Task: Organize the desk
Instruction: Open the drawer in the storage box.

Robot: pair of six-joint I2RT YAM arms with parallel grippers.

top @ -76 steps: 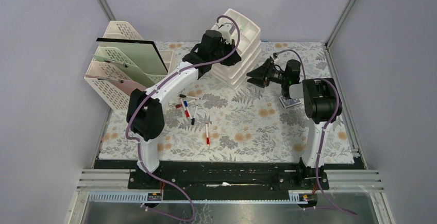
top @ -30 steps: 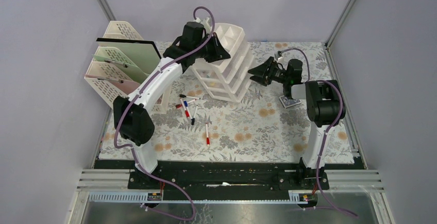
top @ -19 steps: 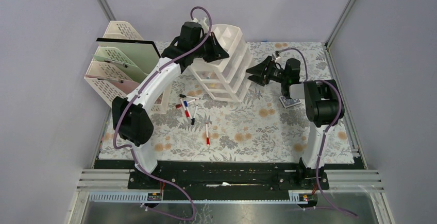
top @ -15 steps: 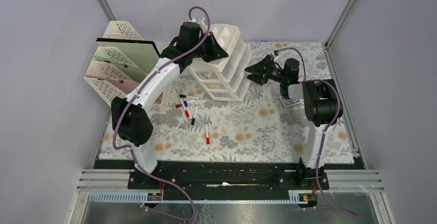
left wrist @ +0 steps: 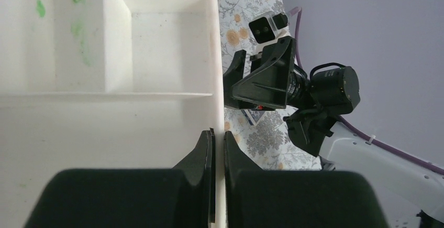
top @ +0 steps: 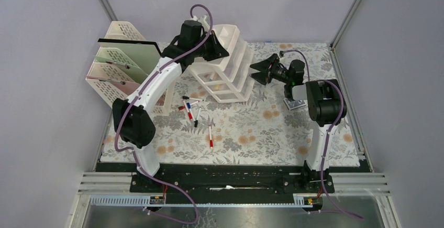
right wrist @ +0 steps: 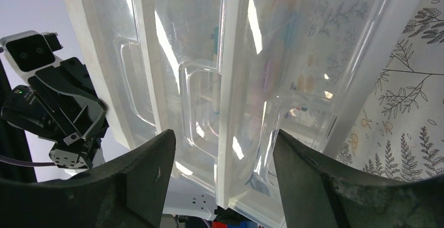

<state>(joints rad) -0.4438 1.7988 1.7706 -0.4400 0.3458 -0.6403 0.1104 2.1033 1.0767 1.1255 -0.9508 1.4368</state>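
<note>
Leftward and upward went the white drawer unit [top: 226, 76]: over the last couple of seconds the left end effector [top: 213, 48] had swung it from a more upright stance to a heavier tilt away from the right arm, nearer the cream file rack [top: 123, 71]. In the left wrist view that end effector [left wrist: 219, 133] was clamped on the thin rim wall of the unit's top tray [left wrist: 104, 123], one finger on each side of it. Meanwhile the right end effector [top: 260, 71] had closed in, its jaws spread wide. In its own view the clear drawer fronts [right wrist: 199, 81] filled the gap ahead of its fingers [right wrist: 141, 186]; whether it touched them could not be told. The tabletop [top: 262, 128] lay below both end effectors and ran back toward the arm bases. Loose markers [top: 189, 110] lay on it, below and behind the left end effector. Judging from this, the unit was being held tipped so the right arm could steady it or work a drawer; the markers had yet to be put away.
</note>
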